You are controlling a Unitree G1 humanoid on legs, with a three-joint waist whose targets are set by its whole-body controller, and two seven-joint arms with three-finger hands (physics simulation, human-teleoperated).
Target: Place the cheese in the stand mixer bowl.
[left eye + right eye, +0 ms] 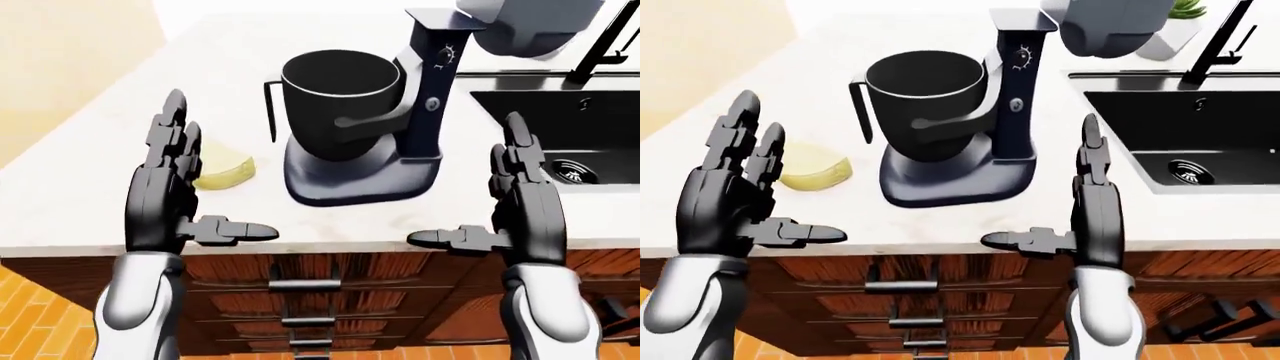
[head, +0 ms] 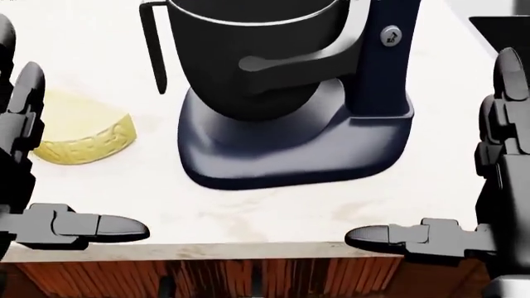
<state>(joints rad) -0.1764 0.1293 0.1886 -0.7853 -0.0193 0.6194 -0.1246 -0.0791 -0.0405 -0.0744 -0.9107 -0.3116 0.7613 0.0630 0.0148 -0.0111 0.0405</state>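
Observation:
A pale yellow cheese wedge (image 2: 82, 133) lies on the white counter, left of the stand mixer (image 1: 400, 135). The mixer's dark bowl (image 1: 340, 97) sits on its navy base, mouth up and with nothing showing inside. My left hand (image 1: 185, 199) hovers open over the counter's near edge, fingers up, just on the near side of the cheese (image 1: 228, 171) and apart from it. My right hand (image 1: 500, 202) is open too, near the counter edge to the right of the mixer base. Neither hand holds anything.
A black sink (image 1: 570, 135) with a drain and a dark faucet (image 1: 1210, 45) lies right of the mixer. Wooden drawers with metal handles (image 1: 300, 285) run under the counter (image 1: 90, 157). Orange floor shows at the lower left.

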